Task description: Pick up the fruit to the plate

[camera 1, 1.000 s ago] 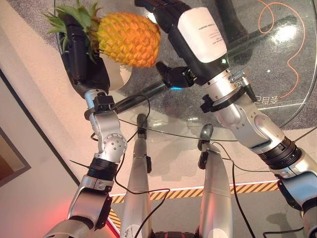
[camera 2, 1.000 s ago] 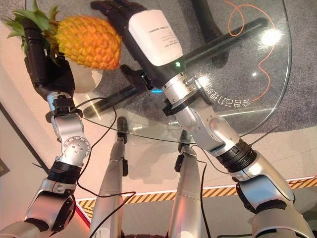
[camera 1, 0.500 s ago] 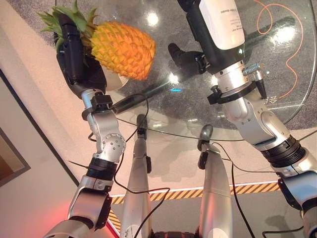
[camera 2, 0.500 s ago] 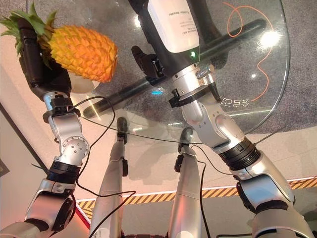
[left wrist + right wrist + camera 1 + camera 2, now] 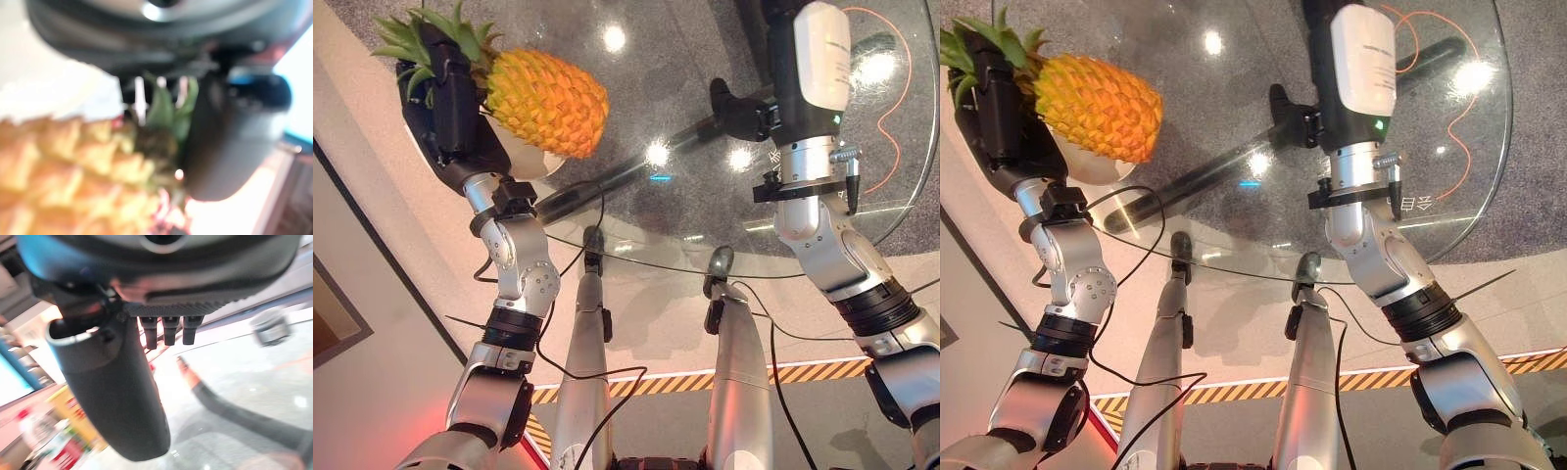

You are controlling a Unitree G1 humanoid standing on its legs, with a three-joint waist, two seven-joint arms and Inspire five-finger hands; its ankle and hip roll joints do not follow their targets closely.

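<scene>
The left hand (image 5: 450,113) clamps a spiky orange pineapple (image 5: 543,100) above a white plate (image 5: 530,159) on the round glass table (image 5: 862,211), right hand (image 5: 773,88) raised, fingers loosely extended.

Count: one pineapple (image 5: 548,101). One white plate (image 5: 530,157), partly hidden beneath the fruit. One round glass surface (image 5: 862,230). One orange printed line. Two hands: left hand (image 5: 445,98), right hand (image 5: 744,106).

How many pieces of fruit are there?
1. A single pineapple, held in the left robot hand by its leafy crown, over the white plate at the glass table's edge. Others could be hidden behind the arms.
</scene>
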